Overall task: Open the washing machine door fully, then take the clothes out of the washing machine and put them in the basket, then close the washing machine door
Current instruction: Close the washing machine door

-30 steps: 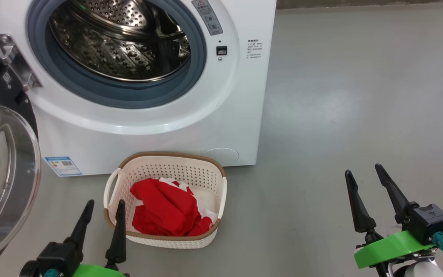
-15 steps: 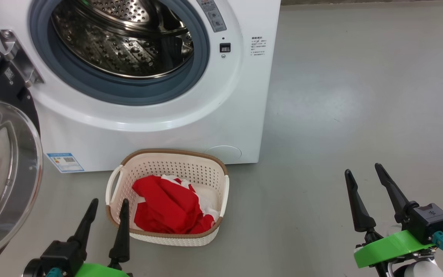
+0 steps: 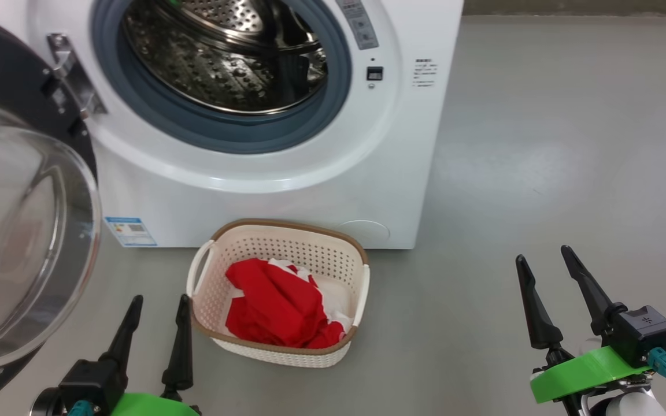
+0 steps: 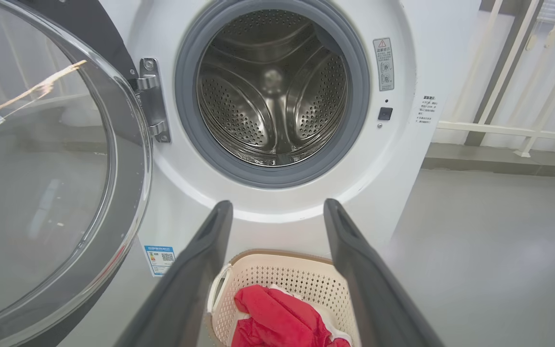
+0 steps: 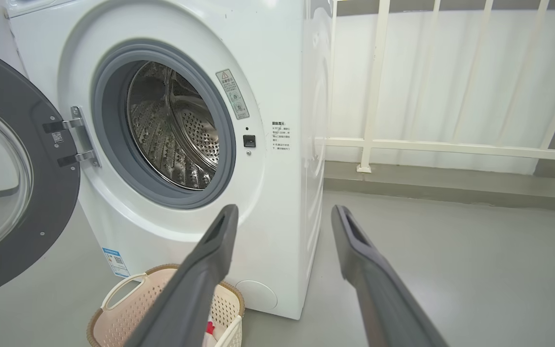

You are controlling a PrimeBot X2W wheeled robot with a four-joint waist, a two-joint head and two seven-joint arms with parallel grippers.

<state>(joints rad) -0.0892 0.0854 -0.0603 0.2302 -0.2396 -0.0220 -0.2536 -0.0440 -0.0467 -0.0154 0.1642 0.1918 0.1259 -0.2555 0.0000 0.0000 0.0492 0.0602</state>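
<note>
Before washing machine (image 3: 310, 202), clothes (image 3: 278, 309) in basket (image 3: 287, 248), left hand (image 3: 160, 297), right hand (image 3: 543, 254) apart, wrist views catch railing (image 5: 451, 147)

The basket (image 3: 280, 300) sits on the floor (image 3: 541, 144) before the washing machine (image 3: 287, 173), clothes (image 3: 278, 309) inside it; the washing machine door (image 3: 21, 231) stands open at left.

The left gripper (image 3: 160, 298) and the right gripper (image 3: 542, 254) are both unloaded, each with its two long dark fingers (image 3: 181, 341) parted, extending straight forward from the wrist, the right pair converging slightly toward its tips.
</note>
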